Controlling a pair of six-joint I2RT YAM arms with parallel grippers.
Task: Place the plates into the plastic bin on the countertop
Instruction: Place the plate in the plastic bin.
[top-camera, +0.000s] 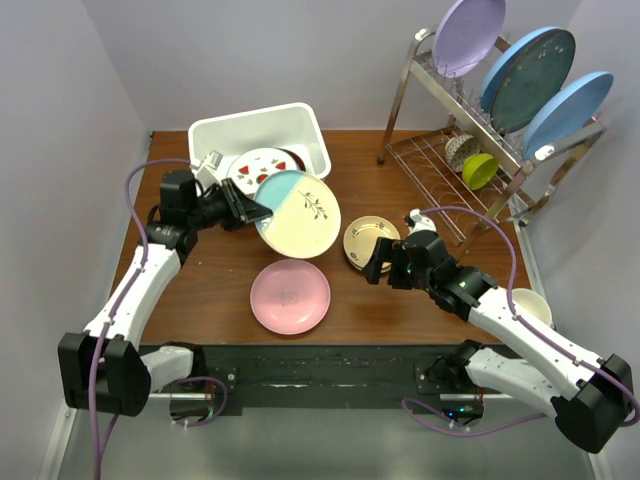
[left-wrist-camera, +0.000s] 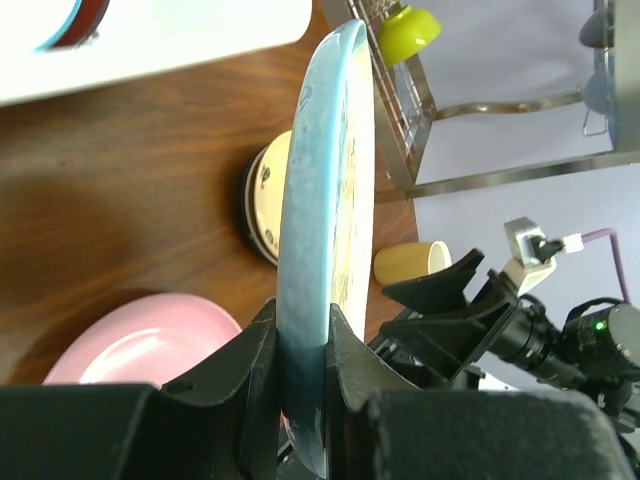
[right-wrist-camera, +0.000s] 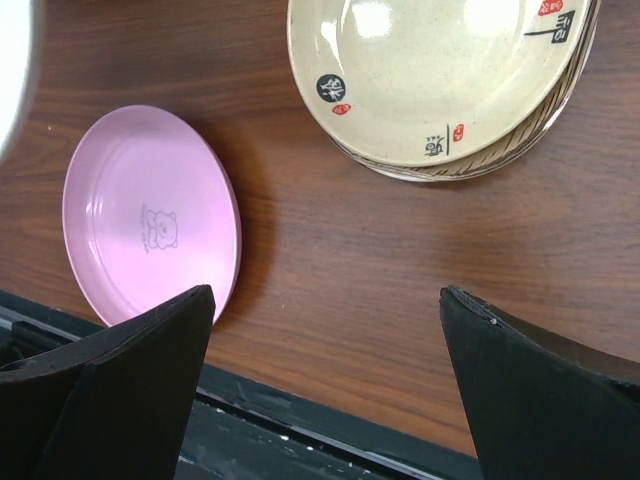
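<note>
Right now the L gripper (top-camera: 250, 208) is pinching the rim of the pale blue plate (top-camera: 298, 212). The plate is tilted on edge at the near right corner of the white bin (top-camera: 215, 133). Inside the bin are a white plate w/ red-green motifs (top-camera: 258, 165) and a maroon-rimmed plate (top-camera: 293, 159) partly under it. The pink plate (top-camera: 290, 296) lies flat on the countertop (top-camera: 350, 175) near the front edge. The tan plate (top-camera: 368, 240) lies flat to its right. The R gripper (top-camera: 385, 258) is just beside the tan plate, fingers spread wide, nothing between them. A wire rack (top-camera: 440, 165) stands at far right.
</note>
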